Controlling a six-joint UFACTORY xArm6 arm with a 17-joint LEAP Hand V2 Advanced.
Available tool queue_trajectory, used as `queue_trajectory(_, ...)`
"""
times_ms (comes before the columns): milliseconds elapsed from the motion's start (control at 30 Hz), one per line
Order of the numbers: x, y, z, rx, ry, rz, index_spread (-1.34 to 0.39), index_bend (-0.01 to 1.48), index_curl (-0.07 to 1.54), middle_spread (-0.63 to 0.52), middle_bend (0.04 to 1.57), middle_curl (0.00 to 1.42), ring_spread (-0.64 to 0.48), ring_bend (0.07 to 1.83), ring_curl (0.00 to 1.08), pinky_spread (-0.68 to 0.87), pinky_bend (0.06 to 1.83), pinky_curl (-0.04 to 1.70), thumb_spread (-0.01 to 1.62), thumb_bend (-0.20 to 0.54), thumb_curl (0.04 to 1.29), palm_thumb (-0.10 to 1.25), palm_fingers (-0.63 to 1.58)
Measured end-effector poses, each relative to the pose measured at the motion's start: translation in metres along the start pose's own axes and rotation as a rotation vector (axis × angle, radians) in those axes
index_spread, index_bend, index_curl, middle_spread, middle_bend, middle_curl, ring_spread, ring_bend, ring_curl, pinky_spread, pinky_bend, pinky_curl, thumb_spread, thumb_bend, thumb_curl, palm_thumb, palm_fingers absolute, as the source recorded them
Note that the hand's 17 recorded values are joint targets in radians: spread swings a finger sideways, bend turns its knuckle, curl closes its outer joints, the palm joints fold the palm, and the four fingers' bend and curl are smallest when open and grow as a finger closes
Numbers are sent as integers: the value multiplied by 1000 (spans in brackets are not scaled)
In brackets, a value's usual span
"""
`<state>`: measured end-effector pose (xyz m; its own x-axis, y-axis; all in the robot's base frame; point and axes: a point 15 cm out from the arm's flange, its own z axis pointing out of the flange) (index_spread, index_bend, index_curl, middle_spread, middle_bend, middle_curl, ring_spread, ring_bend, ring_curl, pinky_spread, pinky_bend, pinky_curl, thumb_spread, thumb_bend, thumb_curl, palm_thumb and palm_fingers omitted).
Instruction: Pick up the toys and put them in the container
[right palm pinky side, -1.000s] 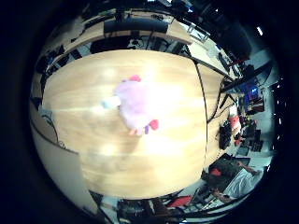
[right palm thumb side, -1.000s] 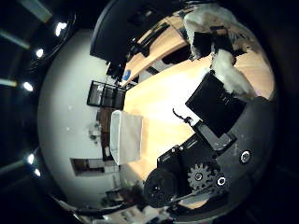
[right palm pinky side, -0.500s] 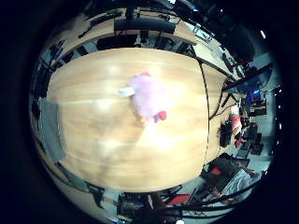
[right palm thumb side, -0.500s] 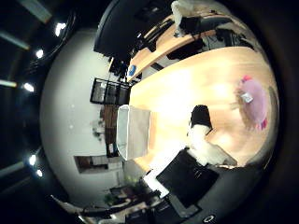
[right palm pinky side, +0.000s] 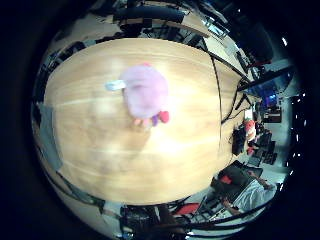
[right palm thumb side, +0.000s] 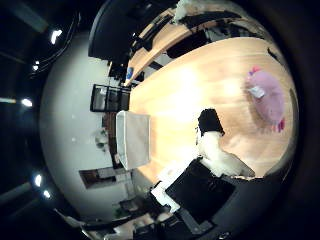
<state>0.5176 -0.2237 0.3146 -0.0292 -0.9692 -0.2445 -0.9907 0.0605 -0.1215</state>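
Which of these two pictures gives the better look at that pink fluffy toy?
The little finger side palm view: the pink toy lies near the middle of the wooden table, whole and unobstructed. The thumb side view shows it too, but squeezed toward the edge, beyond the hand.

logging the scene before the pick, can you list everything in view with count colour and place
plush toy: one, pink with a white tag and red and purple bits at one end, lying on the table, clear of the hand
container: one, white, at the table's edge, apart from the toy
table: one, light wood, under both
hand: one, white and black; one of its fingers is black-tipped and reaches over the table, holding nothing
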Motion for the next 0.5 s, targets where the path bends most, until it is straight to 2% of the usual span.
queue_trajectory(333, 51, -1, 6, 47, 36, 71, -621, 357, 491, -326, 274, 395, -252, 820, 283, 256, 782, 128, 980, -26, 524, 539, 416)
queue_trajectory(500, 58, 2, 24, 18, 20, 83, -622, 352, 473, -335, 258, 380, -265, 817, 270, 266, 738, 98, 976, -28, 513, 547, 443)
